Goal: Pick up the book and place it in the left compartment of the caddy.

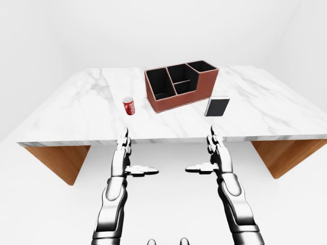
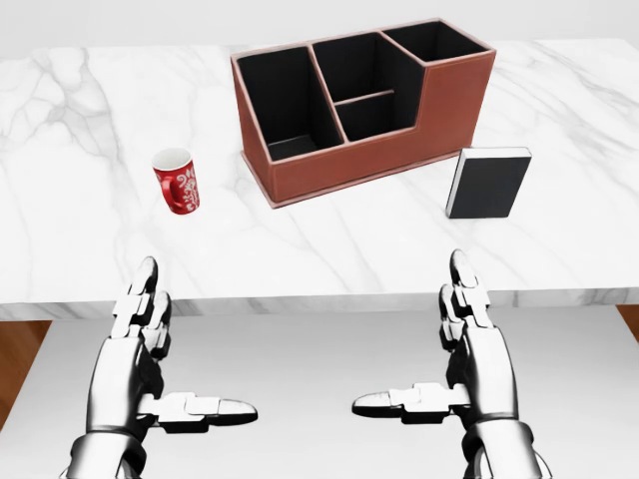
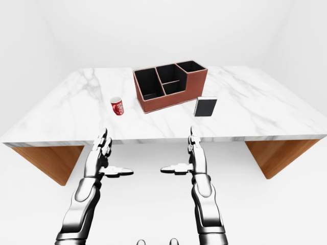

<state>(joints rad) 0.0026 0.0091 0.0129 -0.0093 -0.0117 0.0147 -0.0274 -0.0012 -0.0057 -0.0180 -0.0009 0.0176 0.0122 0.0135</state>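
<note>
A black book (image 2: 489,183) with a white page edge stands upright on the marble table (image 2: 80,230), just right of the caddy and apart from it. The red-brown caddy (image 2: 349,168) has black compartments; its left compartment (image 2: 285,105) holds nothing that I can see. Both hands hang below the table's near edge, at the bottom of the head view. My left hand (image 2: 200,337) is open, fingers pointing up and thumb pointing right. Under the book, my right hand (image 2: 407,331) is open in mirror pose. Neither hand touches anything.
A red patterned cup (image 2: 178,181) stands on the table left of the caddy. Wooden table supports (image 1: 56,161) (image 1: 286,153) show under both ends of the tabletop. White floor lies between me and the table.
</note>
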